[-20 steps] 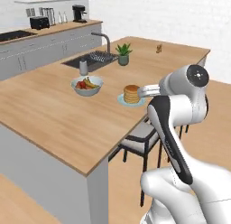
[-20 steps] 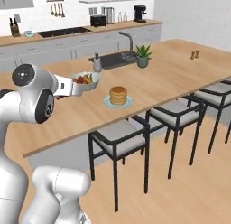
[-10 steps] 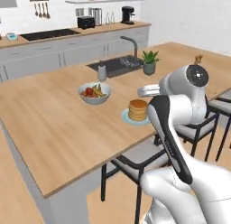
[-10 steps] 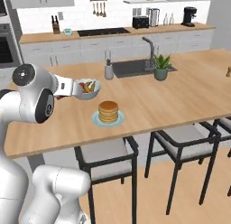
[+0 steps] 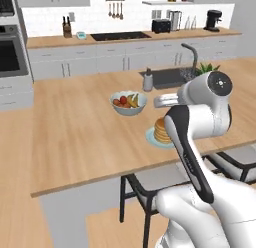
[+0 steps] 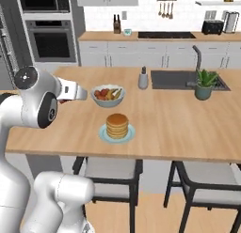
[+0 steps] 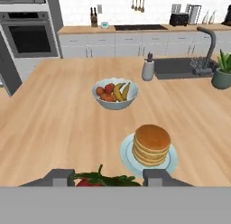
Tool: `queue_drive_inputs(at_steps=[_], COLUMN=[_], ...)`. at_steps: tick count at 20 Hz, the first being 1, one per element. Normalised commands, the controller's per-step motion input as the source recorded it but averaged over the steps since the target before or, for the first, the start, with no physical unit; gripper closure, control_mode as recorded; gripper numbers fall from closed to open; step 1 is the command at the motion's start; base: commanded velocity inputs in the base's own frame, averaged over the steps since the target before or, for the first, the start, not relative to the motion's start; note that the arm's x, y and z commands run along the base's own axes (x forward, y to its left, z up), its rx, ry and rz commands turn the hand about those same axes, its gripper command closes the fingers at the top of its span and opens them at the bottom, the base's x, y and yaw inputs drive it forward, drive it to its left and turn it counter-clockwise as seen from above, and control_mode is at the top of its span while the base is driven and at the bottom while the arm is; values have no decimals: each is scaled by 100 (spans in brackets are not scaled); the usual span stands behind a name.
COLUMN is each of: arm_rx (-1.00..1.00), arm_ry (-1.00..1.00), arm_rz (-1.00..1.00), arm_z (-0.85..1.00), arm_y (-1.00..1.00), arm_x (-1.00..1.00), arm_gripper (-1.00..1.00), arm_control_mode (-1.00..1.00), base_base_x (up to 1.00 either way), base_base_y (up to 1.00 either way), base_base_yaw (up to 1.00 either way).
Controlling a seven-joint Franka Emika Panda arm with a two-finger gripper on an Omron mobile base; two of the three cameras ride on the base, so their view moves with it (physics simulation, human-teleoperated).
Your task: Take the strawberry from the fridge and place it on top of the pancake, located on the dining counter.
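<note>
Fingertips of the gripper pinch the strawberry by its sides, green leaves showing, above the dining counter near its front edge, just short of the pancake; the soft, light, easily bruised berry likely needs only gentle pressure.

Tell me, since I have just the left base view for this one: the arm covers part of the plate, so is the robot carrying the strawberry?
Observer: Yes. In the hand view the strawberry, red with green leaves, sits between the gripper fingertips.
Operator: Is the pancake top bare?
Observer: Yes. The pancake stack shows a plain golden top, whole on its plate.
Operator: Where is the gripper relative to it?
Observer: Short of it. The right base view shows the hand beside the fruit bowl, left of the stack.
</note>
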Motion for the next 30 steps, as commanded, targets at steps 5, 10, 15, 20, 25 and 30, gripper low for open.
queue_drive_inputs(at_steps=[5,10,15,20,25,30], arm_rx=[0,0,0,0,3,2], arm_ry=[0,0,0,0,12,38], arm_rz=[0,0,0,0,0,6], arm_z=[0,0,0,0,-2,-34], arm_y=[0,0,0,0,-8,-18], arm_x=[0,0,0,0,56,100], arm_gripper=[100,100,100,100,100,100], arm_control_mode=[100,100,100,100,-100,-100], base_base_x=[42,63,62,0,11,0], base_base_y=[-82,-47,-9,0,-1,0], base_base_yaw=[41,23,11,0,0,0])
